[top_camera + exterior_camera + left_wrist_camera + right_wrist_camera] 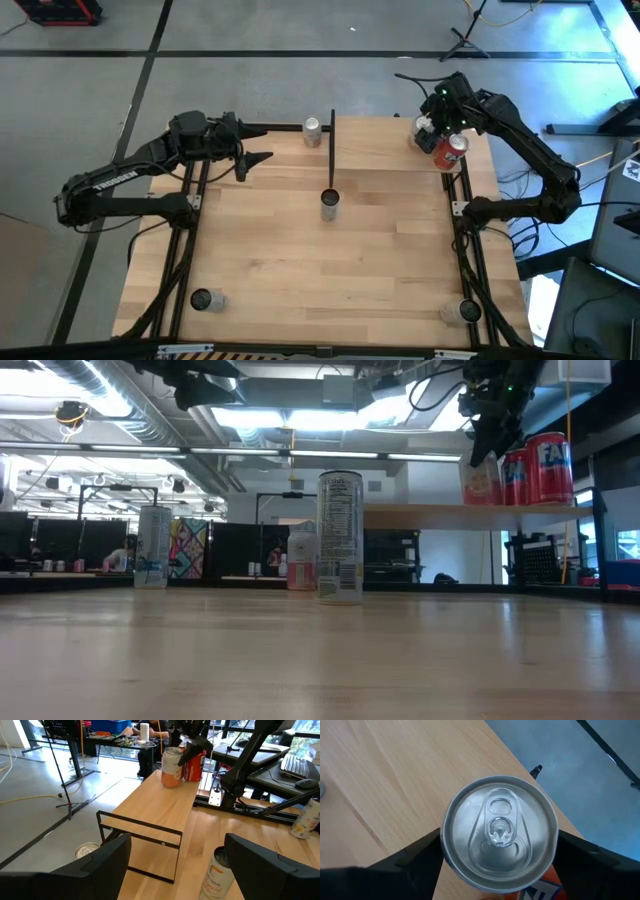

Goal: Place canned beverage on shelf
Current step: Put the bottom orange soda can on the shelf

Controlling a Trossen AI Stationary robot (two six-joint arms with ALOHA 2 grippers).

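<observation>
The shelf (390,145) is a pale board with thin black posts at the table's far right; it also shows in the left wrist view (150,810). A peach can (171,767), a red can (515,478) and a red Fanta can (549,468) stand on its far right end. My right gripper (437,128) is above them, shut on the peach can, whose silver top (500,832) shows between the fingers. My left gripper (258,160) is open and empty above the table's far left. My right gripper pinches the peach can between its two fingers (420,862), on two opposite sides just below the top rim (446,845). The fingers come from above, pointing down. The can stands upright, and its bottom (515,502) seems to rest on the shelf board.
Loose cans stand on the table: one at the middle (330,203), one at the far edge (313,128), one near left (203,299), one near right (465,312). The shelf's left half is bare board. A black post (331,150) marks its left end.
</observation>
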